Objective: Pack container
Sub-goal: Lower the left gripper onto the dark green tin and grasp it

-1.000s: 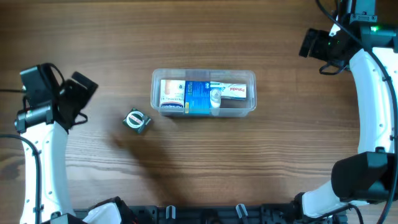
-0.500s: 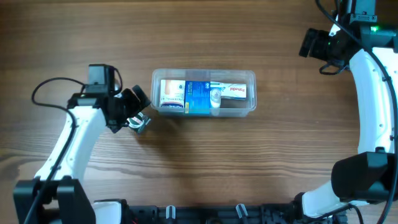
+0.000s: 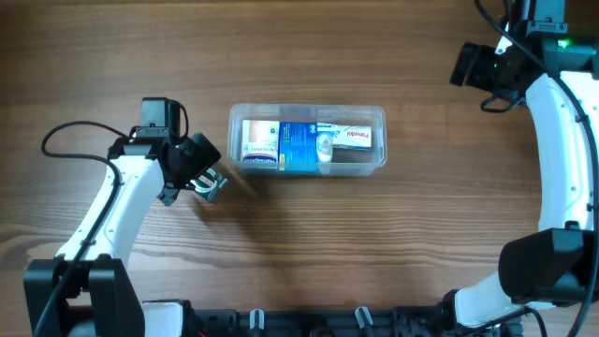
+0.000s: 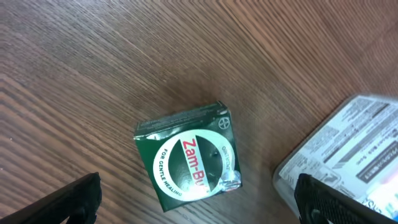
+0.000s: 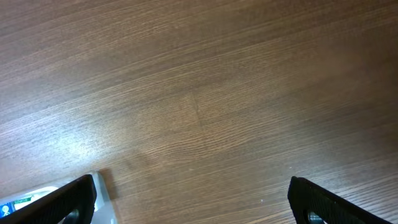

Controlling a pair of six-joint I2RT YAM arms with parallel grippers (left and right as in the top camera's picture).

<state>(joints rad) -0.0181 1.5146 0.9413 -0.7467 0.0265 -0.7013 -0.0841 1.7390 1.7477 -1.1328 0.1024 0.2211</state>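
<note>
The clear plastic container (image 3: pixel 307 139) lies in the middle of the table and holds a white-and-orange box, a blue box and a white Panadol box. A corner of it shows in the left wrist view (image 4: pixel 348 158) and in the right wrist view (image 5: pixel 50 196). A small green Zam-Buk box (image 3: pixel 211 183) sits on the table just left of it, also seen in the left wrist view (image 4: pixel 188 154). My left gripper (image 3: pixel 195 173) hovers over this box, open, with a finger on each side (image 4: pixel 193 205). My right gripper (image 3: pixel 473 67) is open and empty at the far right.
The wooden table (image 3: pixel 309 253) carries nothing else. A black cable (image 3: pixel 70 136) loops beside the left arm. The right arm (image 3: pixel 562 150) runs along the right edge.
My left arm swung in from the far left to over the green box, then settled slightly lower. The right arm and container have not moved.
</note>
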